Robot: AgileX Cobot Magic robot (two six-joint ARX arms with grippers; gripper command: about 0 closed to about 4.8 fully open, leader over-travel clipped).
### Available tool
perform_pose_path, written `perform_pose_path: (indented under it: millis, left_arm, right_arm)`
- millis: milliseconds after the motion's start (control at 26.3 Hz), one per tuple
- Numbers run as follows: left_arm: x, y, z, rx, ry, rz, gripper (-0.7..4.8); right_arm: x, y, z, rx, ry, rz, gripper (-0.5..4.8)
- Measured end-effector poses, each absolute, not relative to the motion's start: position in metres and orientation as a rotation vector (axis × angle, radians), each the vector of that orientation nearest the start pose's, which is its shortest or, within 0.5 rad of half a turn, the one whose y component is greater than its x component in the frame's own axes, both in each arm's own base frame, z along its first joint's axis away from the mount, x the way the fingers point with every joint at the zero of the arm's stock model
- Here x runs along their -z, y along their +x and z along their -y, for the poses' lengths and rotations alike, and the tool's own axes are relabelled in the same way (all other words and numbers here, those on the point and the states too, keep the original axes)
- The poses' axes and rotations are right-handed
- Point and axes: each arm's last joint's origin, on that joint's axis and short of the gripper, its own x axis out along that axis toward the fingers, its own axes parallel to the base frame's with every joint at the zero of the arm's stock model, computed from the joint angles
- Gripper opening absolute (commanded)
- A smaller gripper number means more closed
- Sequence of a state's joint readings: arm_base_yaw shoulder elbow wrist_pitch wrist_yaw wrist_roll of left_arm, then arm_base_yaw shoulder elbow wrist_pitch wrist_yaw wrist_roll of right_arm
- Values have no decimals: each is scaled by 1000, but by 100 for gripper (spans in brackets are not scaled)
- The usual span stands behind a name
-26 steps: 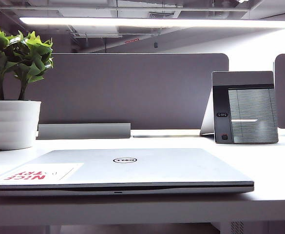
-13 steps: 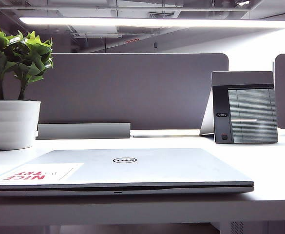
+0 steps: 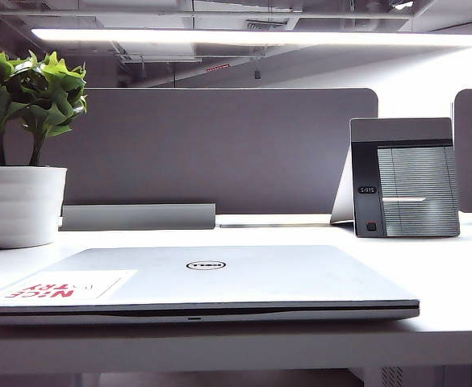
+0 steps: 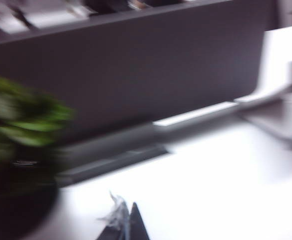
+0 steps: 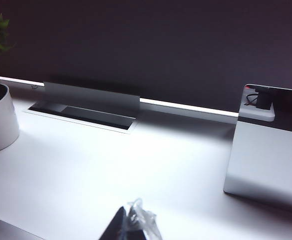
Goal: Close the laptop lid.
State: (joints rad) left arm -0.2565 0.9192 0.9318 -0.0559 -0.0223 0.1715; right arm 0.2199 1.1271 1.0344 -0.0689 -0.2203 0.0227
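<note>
From my exterior feed the laptop lid (image 3: pixel 219 278) lies flat on its base at the 6 o'clock edge of the white desk (image 3: pixel 453 274), only a thin dark seam showing along the front, so I judge the closing done. Neither arm appears in that feed. My left gripper (image 4: pixel 127 225) shows only as a dark tip with a scrap of clear wrap, in a blurred picture over bare desk with the potted plant (image 4: pixel 21 150) close by; I cannot tell whether its fingers are apart or together. My right gripper (image 5: pixel 132 226) looks much the same, a dark tip over the desk with the upright grey device (image 5: pixel 268 150) off to one side, and again I cannot tell its state. The risk I see is on the way out: the blur suggests my left arm is moving fast, and a careless sweep could clip the plant, while my right could knock the device over.
</note>
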Motion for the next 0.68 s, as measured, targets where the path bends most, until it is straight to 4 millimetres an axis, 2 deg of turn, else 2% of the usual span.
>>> perform_pose_path:
  millis: [152, 342, 532, 684]
  left_arm:
    - [-377, 184, 42, 88, 221, -12, -5]
    - [-392, 158, 30, -119, 187, 51, -5]
    - [-406, 111, 14, -271, 110, 145, -5]
    - [-406, 74, 1, -294, 54, 178, -5]
  right_arm:
    - [-363, 244, -61, -437, 22, -169, 0]
    - [-363, 244, -61, -435, 22, -172, 0]
    - [-363, 243, -61, -436, 23, -173, 0]
    - [-363, 243, -61, -436, 22, -179, 0]
